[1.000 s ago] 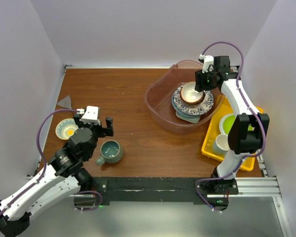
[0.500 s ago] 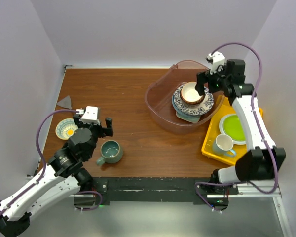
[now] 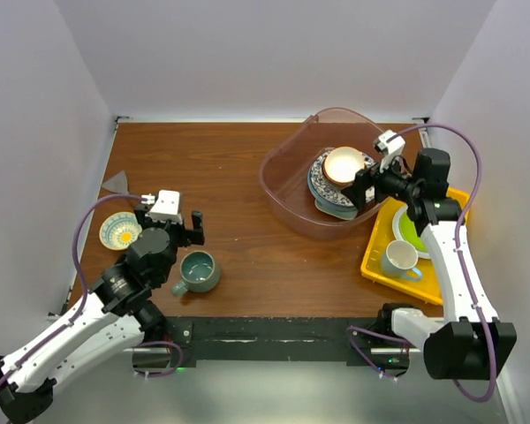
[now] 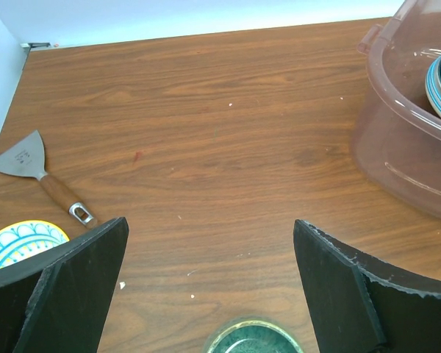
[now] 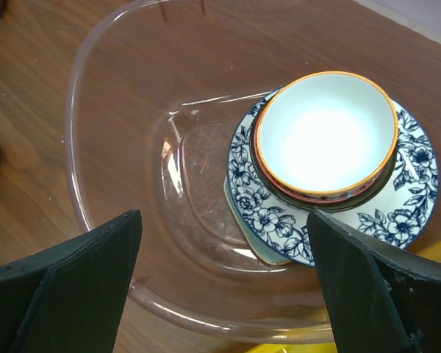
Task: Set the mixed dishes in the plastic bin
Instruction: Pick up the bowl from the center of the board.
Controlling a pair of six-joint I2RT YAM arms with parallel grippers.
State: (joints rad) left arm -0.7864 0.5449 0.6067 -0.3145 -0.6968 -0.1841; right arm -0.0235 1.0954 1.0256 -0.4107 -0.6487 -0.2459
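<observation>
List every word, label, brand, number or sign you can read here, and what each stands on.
None readable. The blue-patterned plate bears only flowers, the yellow-teal patterned bowl only painted motifs; the plastic bin, grey-teal mug and yellow tray show no lettering; the small stamp on the scraper's blade can't be made out.

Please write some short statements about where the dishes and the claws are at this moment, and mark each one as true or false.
1. The bowl rests on the blue-patterned plate inside the bin. True.
2. The grey-green mug is in the bin. False: it stands on the table, near the left claw.
3. The right claw is open and holds nothing. True.
4. The white mug stands on the bare table. False: it is on the yellow tray.
</observation>
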